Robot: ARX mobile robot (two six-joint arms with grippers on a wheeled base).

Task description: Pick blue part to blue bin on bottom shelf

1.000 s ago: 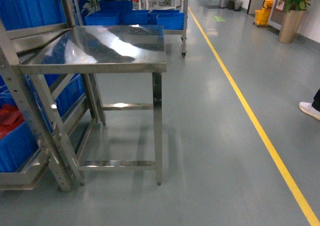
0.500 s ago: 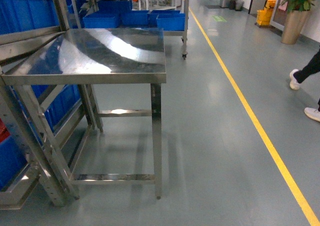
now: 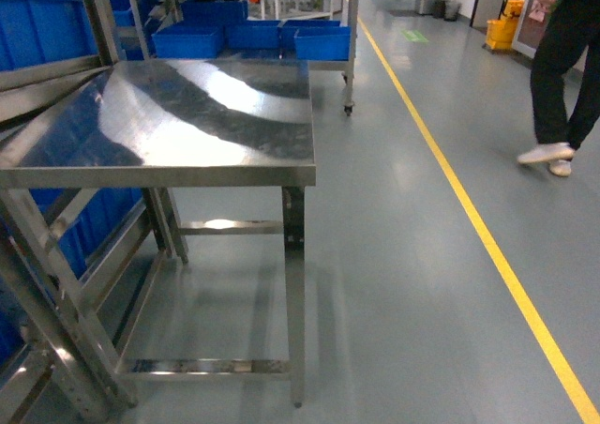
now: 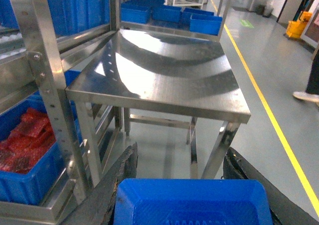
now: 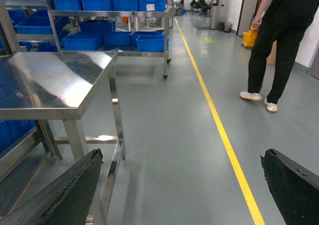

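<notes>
Blue part point(image 4: 192, 203) sits clamped between your left gripper point(image 4: 192, 185) fingers; right gripper point(image 5: 182, 185) gapes empty, so keep it level nearing the rack point(image 4: 47, 85).

I am reading no text anywhere: the bins point(image 3: 323, 39) (blue, mostly plain-sided) and table point(image 3: 187, 124) are showing no labels except a small white one on a far rack bin.

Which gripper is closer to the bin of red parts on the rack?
Left. The red parts bin sits just left of the left gripper, whose fingers hold a blue part. The right gripper's view doesn't show it.
</notes>
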